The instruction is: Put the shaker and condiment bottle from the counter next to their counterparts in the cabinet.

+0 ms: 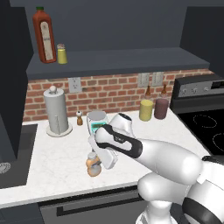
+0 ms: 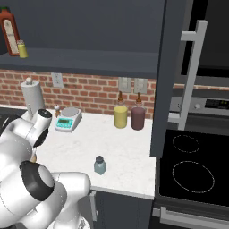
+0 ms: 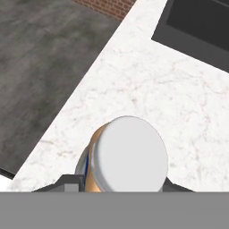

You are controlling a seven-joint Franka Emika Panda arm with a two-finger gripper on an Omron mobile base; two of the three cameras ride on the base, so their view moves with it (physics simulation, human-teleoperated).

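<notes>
The condiment bottle [image 1: 93, 165] stands near the counter's [image 1: 57, 153] front edge, right under the gripper [image 1: 97, 160], the shaker [image 2: 99, 165] well off to its right, both counterparts [image 1: 49, 38] up on the cabinet [image 1: 131, 59] shelf's left end.

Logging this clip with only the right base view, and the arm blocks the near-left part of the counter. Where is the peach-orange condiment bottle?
Observer: In the left base view the condiment bottle stands upright on the counter, close to the front edge.
Operator: Is it gripped?
Observer: The hand is right above it. The hand view looks down on the bottle's pale cap, with the finger tips on either side of its body. I cannot tell whether they press on it.
</notes>
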